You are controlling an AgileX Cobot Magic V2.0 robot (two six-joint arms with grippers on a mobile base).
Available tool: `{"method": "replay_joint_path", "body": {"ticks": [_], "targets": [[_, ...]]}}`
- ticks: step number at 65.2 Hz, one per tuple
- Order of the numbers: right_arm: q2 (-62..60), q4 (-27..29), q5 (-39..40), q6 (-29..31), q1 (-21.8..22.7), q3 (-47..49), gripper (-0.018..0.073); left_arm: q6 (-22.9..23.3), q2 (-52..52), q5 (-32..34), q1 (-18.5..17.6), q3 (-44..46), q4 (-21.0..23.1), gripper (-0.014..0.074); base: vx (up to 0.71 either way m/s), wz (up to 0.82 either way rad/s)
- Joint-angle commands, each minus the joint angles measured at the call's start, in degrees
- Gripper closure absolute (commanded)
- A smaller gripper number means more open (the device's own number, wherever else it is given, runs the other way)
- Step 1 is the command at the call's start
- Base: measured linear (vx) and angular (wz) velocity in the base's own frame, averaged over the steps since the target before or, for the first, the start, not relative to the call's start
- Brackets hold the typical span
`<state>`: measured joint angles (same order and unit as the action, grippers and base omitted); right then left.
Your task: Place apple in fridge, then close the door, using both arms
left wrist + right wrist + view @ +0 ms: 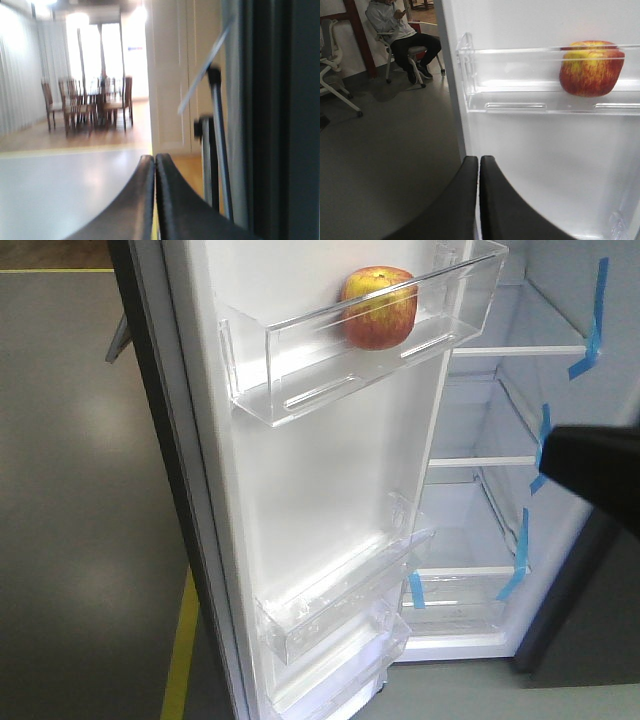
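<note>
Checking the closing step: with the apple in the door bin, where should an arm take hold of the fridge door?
Probably the free long edge of the fridge door, left in the front view, below the clear bin holding the apple. Come from the dark outer side, fingers hooked over the edge: no handle shows, and that edge lies farthest from the hinge.

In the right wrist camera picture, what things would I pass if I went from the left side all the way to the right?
Office chair → seated person → white edge of the door → apple, sitting in the door's clear bin.
</note>
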<state>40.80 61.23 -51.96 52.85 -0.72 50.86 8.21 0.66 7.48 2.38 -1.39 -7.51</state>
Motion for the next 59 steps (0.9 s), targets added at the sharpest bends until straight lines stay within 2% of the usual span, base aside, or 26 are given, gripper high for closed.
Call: {"method": "replay_joint_path", "body": {"ticks": [1, 4, 7, 14, 16, 26, 35, 38, 41, 43, 47, 51, 59], "targets": [[-4.5, 2.7, 2.4, 0.5, 0.1, -3.1, 0.0564, 0.2, 0.9, 9.3, -0.3, -1.6, 0.5, 0.0602, 0.0, 0.0], [-6.6, 2.7, 2.4, 0.1, 0.1, -5.1, 0.0564, 0.2, 0.9, 11.2, -0.3, -1.6, 0.5, 0.0602, 0.0, 0.0], [-8.3, 2.6, 2.4, -0.6, 0.1, -6.6, 0.0564, 2.1, 0.9, 13.0, -0.3, -1.5, 0.6, 0.0602, 0.0, 0.0], [-11.6, 2.5, 2.5, -2.3, 0.1, -9.1, 0.0564, 10.6, 0.9, 15.1, -0.3, -1.2, 0.6, 0.0602, 0.0, 0.0], [-12.3, 2.4, 2.5, -2.8, 0.1, -9.6, 0.0564, 15.2, 0.9, 15.7, -0.3, -1.2, 0.6, 0.0602, 0.0, 0.0], [-14.6, 1.4, 2.5, -4.0, 0.1, -9.9, 0.0564, 30.8, 0.9, 18.5, -0.3, -1.2, 0.6, 0.0602, 0.0, 0.0], [-14.6, 1.5, 2.3, -5.0, 0.1, -9.9, 0.0564, 48.0, 0.9, 22.5, -0.3, -1.2, 0.6, 0.0602, 0.0, 0.0], [-14.6, 1.5, 2.3, -5.1, 0.1, -9.9, 0.0564, 54.4, 0.9, 24.3, -0.3, -1.1, 1.2, 0.0602, 0.0, 0.0], [-14.6, 1.5, 2.3, -5.1, 0.1, -9.9, 0.0564, 58.7, 0.9, 25.5, -0.3, -1.0, 1.8, 0.0602, 0.0, 0.0], [-14.6, 1.5, 2.3, -5.1, 0.1, -9.9, 0.0564, 64.1, 0.9, 26.8, -0.3, -1.0, 2.6, 0.0602, 0.0, 0.0], [-14.6, 1.5, 2.4, -5.1, 0.1, -9.9, 0.0564, 69.7, 0.9, 28.8, -0.3, -0.9, 3.1, 0.0602, 0.0, 0.0], [-14.6, 1.5, 2.4, -5.1, 0.1, -9.9, 0.0564, 72.2, 0.8, 28.4, -0.3, 0.3, 3.0, 0.0602, 0.0, 0.0], [-14.6, 1.5, 2.4, -5.1, 0.1, -9.9, 0.0564, 71.6, -0.1, 23.7, -0.3, 6.4, 2.9, 0.0602, 0.0, 0.0]]}}
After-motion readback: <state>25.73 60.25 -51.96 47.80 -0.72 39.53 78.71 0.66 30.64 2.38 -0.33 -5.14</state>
